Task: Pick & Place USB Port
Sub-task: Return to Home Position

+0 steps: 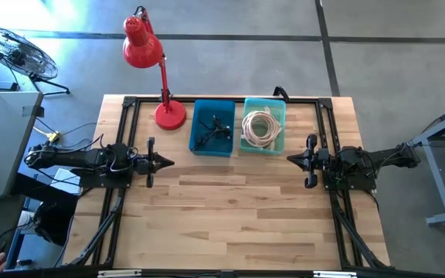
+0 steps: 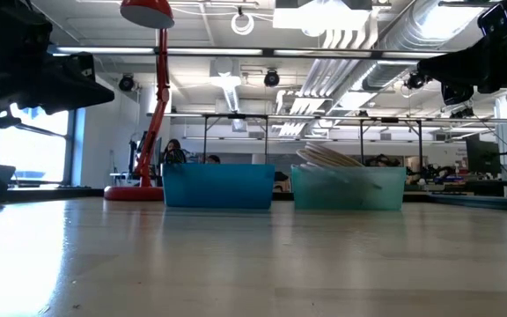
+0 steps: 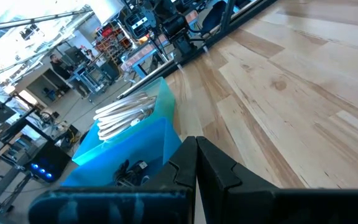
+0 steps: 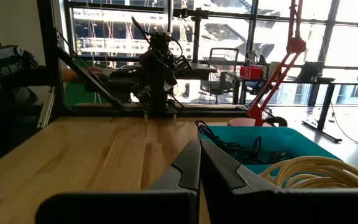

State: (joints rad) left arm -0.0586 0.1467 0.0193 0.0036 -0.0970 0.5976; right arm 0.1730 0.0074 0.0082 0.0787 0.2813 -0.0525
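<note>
Down low, blue bin partly hides black cable; high view reveals it.

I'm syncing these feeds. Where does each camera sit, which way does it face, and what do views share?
High view: overhead, looking straight down on the table; both arms, left end effector and right end effector pointing inward.
Low view: tabletop height, facing blue bin, green bin and lamp; arms at upper corners.
Left wrist view: past its shut fingers, over the bins toward the right arm.
Right wrist view: past its shut fingers toward the left arm.
Shared: all show the blue bin.
</note>
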